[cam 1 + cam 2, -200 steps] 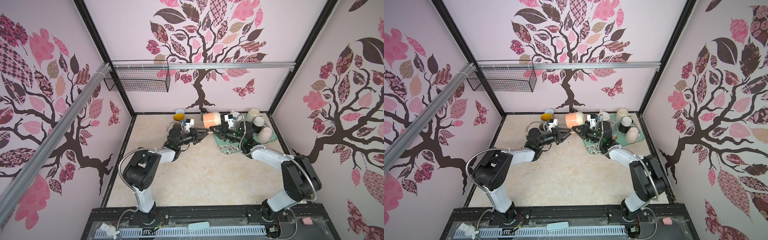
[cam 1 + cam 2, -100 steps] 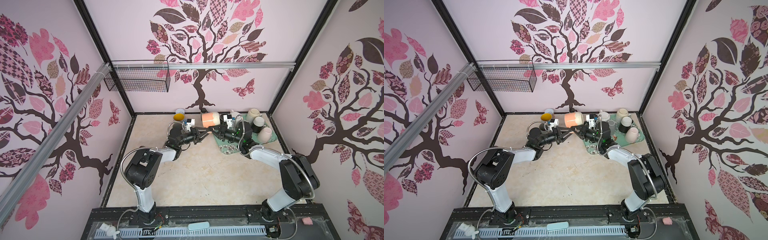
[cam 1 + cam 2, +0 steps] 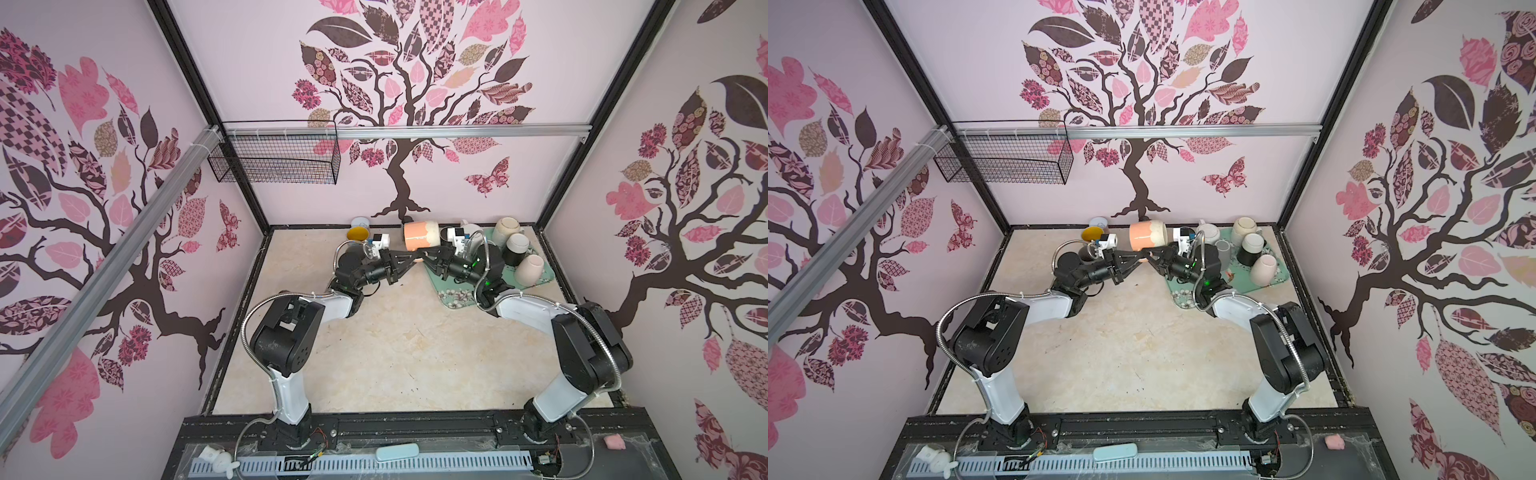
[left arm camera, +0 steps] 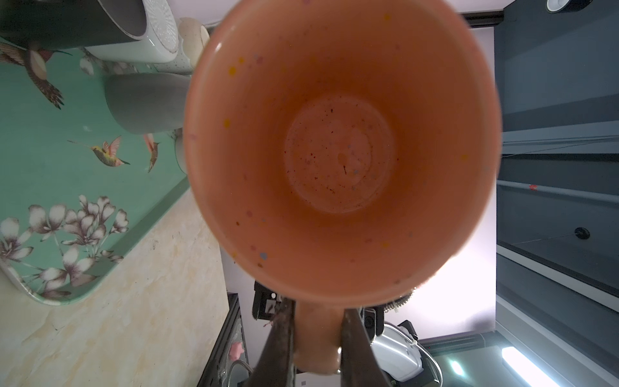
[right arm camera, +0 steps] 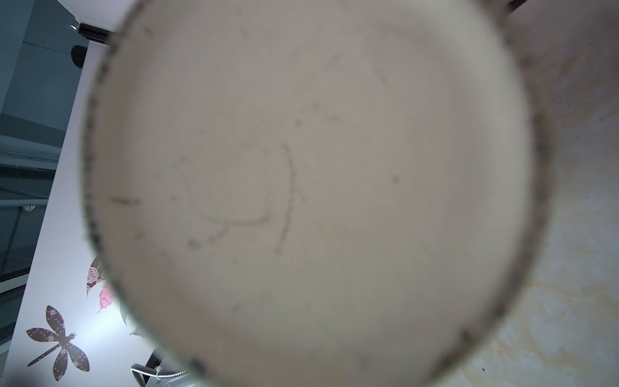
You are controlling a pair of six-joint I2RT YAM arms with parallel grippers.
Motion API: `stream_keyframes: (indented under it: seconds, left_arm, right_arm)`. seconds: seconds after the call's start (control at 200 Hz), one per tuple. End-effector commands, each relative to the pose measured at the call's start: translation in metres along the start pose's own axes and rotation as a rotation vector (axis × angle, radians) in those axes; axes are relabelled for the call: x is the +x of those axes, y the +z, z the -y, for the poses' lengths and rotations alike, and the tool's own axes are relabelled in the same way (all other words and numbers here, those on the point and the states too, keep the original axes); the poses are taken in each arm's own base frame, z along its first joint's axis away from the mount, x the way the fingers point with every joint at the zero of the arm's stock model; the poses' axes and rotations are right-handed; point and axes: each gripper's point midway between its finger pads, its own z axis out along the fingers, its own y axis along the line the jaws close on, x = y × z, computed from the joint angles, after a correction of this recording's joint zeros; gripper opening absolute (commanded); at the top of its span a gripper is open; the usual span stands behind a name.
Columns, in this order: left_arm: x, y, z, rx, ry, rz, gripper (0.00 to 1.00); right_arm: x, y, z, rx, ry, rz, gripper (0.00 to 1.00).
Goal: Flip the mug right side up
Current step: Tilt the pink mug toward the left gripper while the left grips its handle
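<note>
A peach mug (image 3: pixel 420 235) with a cream base hangs on its side above the back of the table, in both top views, mouth toward the left arm. My left gripper (image 3: pixel 412 258) is shut on its handle (image 4: pixel 316 338), and the left wrist view looks straight into the mug's mouth (image 4: pixel 341 150). From the other side my right gripper (image 3: pixel 428 260) meets the same handle and is shut on it. The mug's cream base (image 5: pixel 301 184) fills the right wrist view and hides those fingers.
A green floral tray (image 3: pixel 457 297) lies under the right arm. Upside-down cream (image 3: pixel 508 230), black-and-white (image 3: pixel 516 249) and pink (image 3: pixel 528 270) mugs stand on it. A yellow-lined cup (image 3: pixel 358 233) stands by the back wall. A wire basket (image 3: pixel 274 158) hangs high on the left.
My left jaws opened wider at the handle, then closed on it. The mug and right gripper shifted slightly left and stayed aloft.
</note>
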Motion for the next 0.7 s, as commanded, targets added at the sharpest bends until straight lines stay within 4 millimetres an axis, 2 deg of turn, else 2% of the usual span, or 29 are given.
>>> stream_keyframes:
  seconds: [0.0,0.055,0.19,0.345,0.695]
  left_arm:
    - [0.007,0.005,0.007,0.039,0.003,-0.025,0.00]
    - [0.009,0.003,0.000,0.024,-0.011,-0.023,0.00]
    - [0.011,-0.003,-0.020,-0.011,-0.053,-0.013,0.00]
    - [0.012,-0.003,-0.032,-0.029,-0.076,-0.024,0.00]
    - [0.008,-0.011,-0.051,-0.062,-0.113,-0.002,0.00]
  right_arm:
    - [0.029,0.014,-0.005,-0.016,-0.062,-0.119,0.07]
    - [0.031,0.014,0.008,0.024,-0.058,-0.123,0.11]
    - [0.036,0.013,0.040,0.122,-0.039,-0.136,0.30]
    - [0.036,0.012,0.056,0.215,-0.069,-0.147,0.40]
    - [0.031,0.004,0.080,0.376,-0.153,-0.156,0.46]
